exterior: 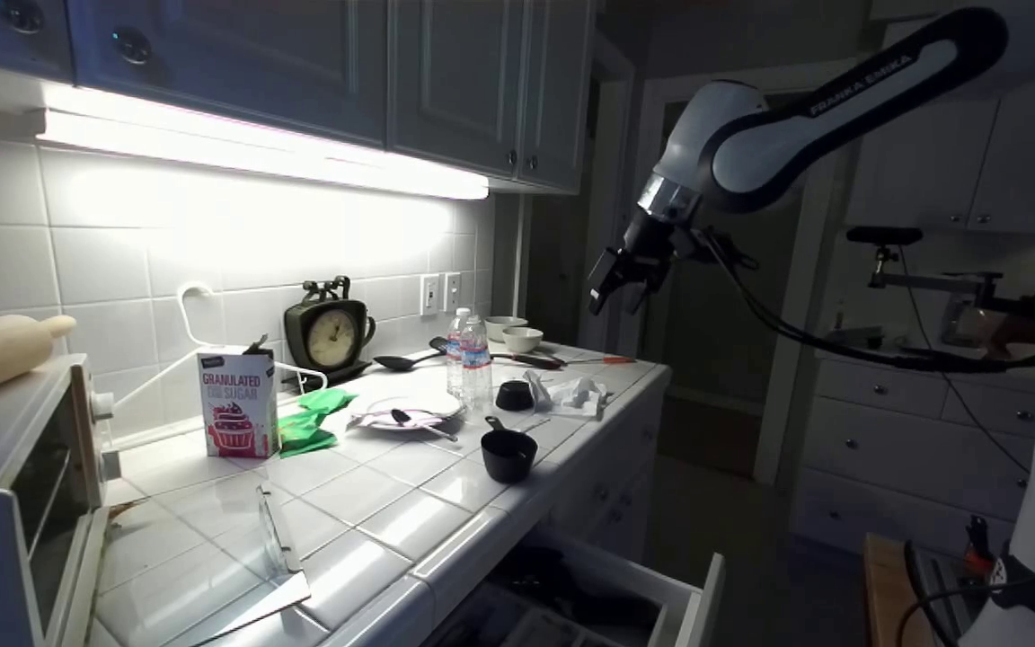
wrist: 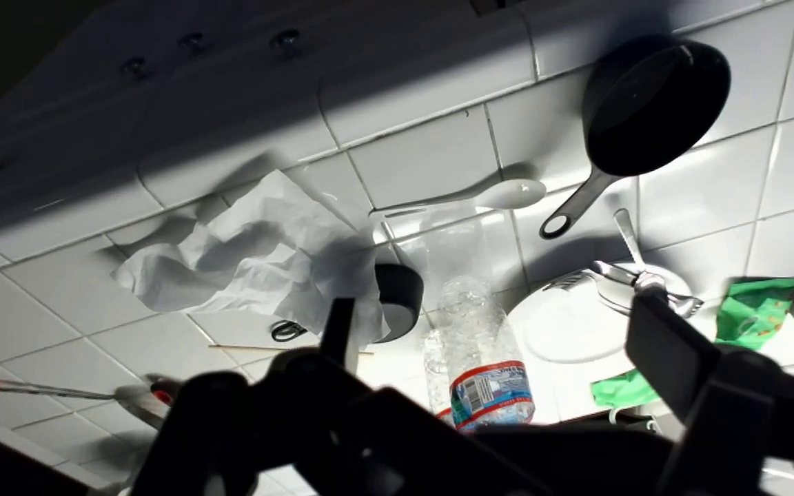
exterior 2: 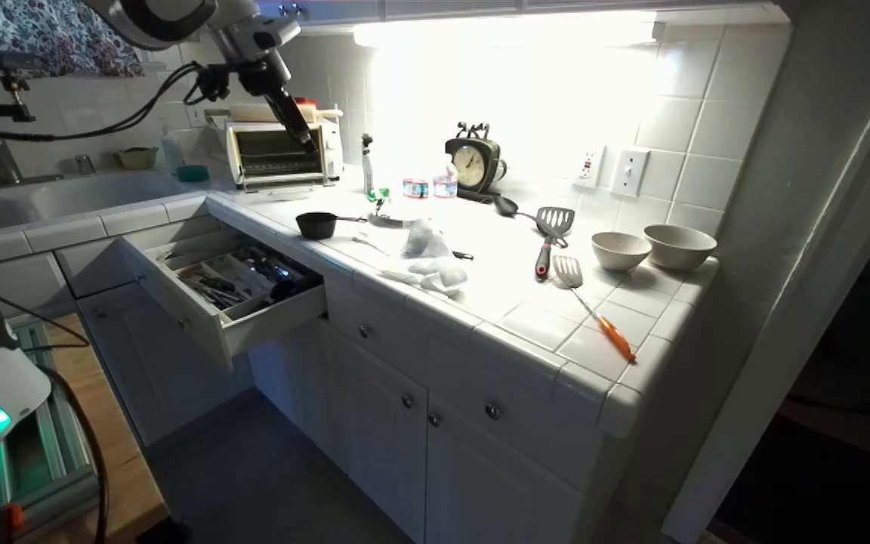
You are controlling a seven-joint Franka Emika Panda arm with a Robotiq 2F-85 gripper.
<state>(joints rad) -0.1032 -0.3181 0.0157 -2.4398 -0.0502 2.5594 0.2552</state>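
I have the fingers point(wrist: 673, 351) spread wide apart, and they have hold of nothing. They hang in the air, high over the white tiled desk point(exterior: 351, 490). What they look nearest to, as far as I can judge, is a pair of slim clear plastic bottles with red-and-blue labels point(wrist: 483, 379), standing upright on the desk. In my wrist view the bottles show in the gap between the fingers, beyond the tips, slightly toward the picture's left. In both exterior views the bottles sit lower than the fingers and well apart from them. Their long axis runs straight up from the desk, while my fingers point down at a slant, so I read the two axes as set at an angle rather than lined up.

The bottles are see-through and crinkly, catching a lot of glare; the label on the front one has red bands, a blue panel and a barcode. I can't tell whether the two touch. Close by are a small round black cup point(wrist: 404, 296), a crumpled sheet of thin white paper point(wrist: 245, 255) and a round white plate point(wrist: 555, 334).
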